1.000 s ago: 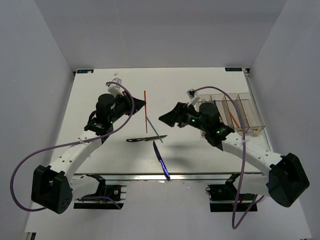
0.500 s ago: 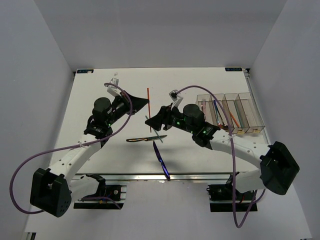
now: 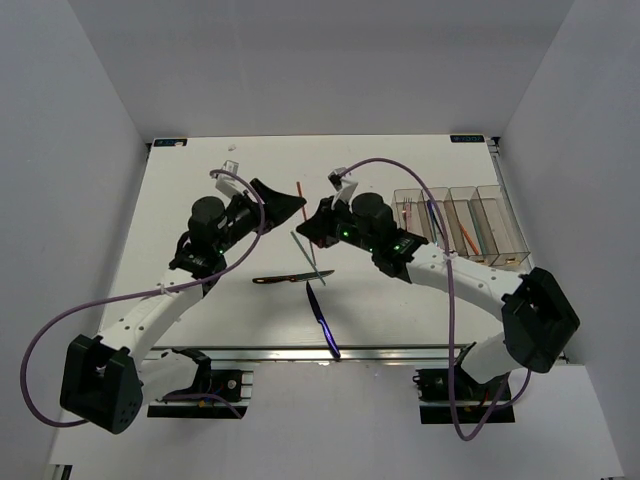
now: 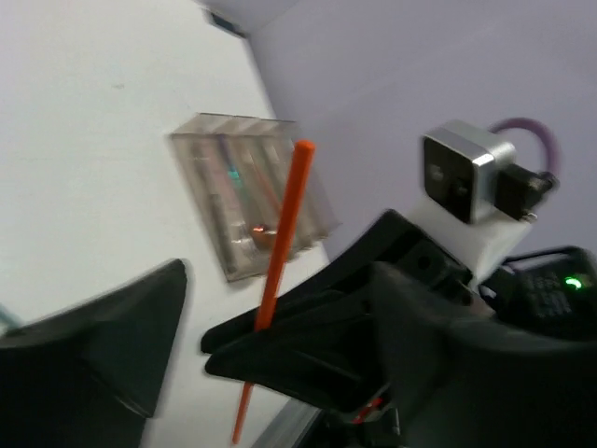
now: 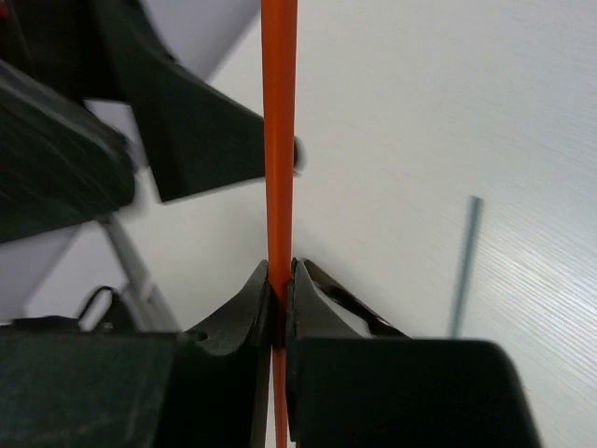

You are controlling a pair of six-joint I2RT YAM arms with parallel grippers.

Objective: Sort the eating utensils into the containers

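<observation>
Utensils are split between the worktop (image 3: 180, 180) and the bins (image 3: 500, 225). The row of four clear, brownish bins stands at the far right of the worktop. Seen from above, the leftmost bin holds pale pieces, the next a bluish one and the third an orange-red one, all too small to name. In the left wrist view the bins (image 4: 201, 177) are blurred, with teal and red streaks inside.

Two small teal labels (image 3: 165, 143) sit at the worktop's far corners, their writing too small to read.

The right hand (image 5: 278, 275) is clenched on the red chopstick (image 5: 278, 140), its fingers pinching the shaft, which is raised over the middle of the worktop. The left hand (image 3: 290, 203) is spread wide and grasps nothing, just beside that chopstick.

On the worktop nearer the bases lie a teal chopstick (image 3: 303, 250), a dark knife (image 3: 290, 278) with a yellowish handle, and a blue knife (image 3: 322, 320).
</observation>
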